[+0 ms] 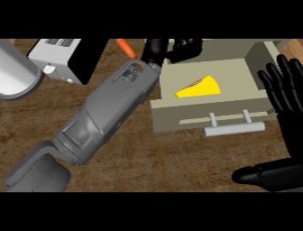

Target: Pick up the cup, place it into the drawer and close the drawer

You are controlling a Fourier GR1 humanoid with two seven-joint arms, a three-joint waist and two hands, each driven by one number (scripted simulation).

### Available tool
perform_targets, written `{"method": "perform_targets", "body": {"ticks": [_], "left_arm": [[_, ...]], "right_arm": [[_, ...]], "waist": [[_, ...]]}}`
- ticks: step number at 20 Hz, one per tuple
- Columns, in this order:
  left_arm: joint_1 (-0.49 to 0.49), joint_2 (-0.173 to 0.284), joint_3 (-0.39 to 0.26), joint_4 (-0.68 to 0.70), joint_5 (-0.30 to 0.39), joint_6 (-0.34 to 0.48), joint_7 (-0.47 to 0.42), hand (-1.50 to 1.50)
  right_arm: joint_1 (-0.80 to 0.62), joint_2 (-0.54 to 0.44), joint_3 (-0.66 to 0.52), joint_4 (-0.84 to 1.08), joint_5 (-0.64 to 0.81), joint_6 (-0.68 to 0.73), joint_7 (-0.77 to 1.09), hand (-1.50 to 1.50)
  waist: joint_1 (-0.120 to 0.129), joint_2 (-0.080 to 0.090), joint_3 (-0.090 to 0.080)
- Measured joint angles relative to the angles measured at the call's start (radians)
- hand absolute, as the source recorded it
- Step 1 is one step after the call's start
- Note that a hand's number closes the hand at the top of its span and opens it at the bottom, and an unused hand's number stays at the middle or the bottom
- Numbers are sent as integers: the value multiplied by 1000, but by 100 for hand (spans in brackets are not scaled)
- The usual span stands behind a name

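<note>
One yellow cup in the open drawer, just below left robot hand.

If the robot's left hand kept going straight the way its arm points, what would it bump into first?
Probably the back corner of the open beige drawer, which the black left hand already reaches; depth is hard to judge from above.

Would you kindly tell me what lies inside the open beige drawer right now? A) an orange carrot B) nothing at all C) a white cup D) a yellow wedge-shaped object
D: a yellow wedge-shaped object rests on the floor of the open beige drawer, just right of the robot's left hand at the drawer's far-left corner.
</note>
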Motion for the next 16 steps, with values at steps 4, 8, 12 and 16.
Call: {"method": "perform_targets", "body": {"ticks": [4,8,12,16], "left_arm": [[-14,0,-58,26,1,22,18,-150],[-9,0,-82,10,39,34,17,-150],[-11,0,-69,-18,96,22,-13,-150],[-5,0,-46,-55,152,5,-74,-150]], "right_arm": [[-8,-13,-13,-6,-21,13,3,-150],[-18,-9,-14,11,-33,19,-7,-150],[-11,-9,-21,9,-69,35,-8,-150],[-7,-19,-46,3,-127,49,16,-150]], "waist": [[-9,2,0],[-11,3,0],[-11,3,0],[6,-2,-1]]}}
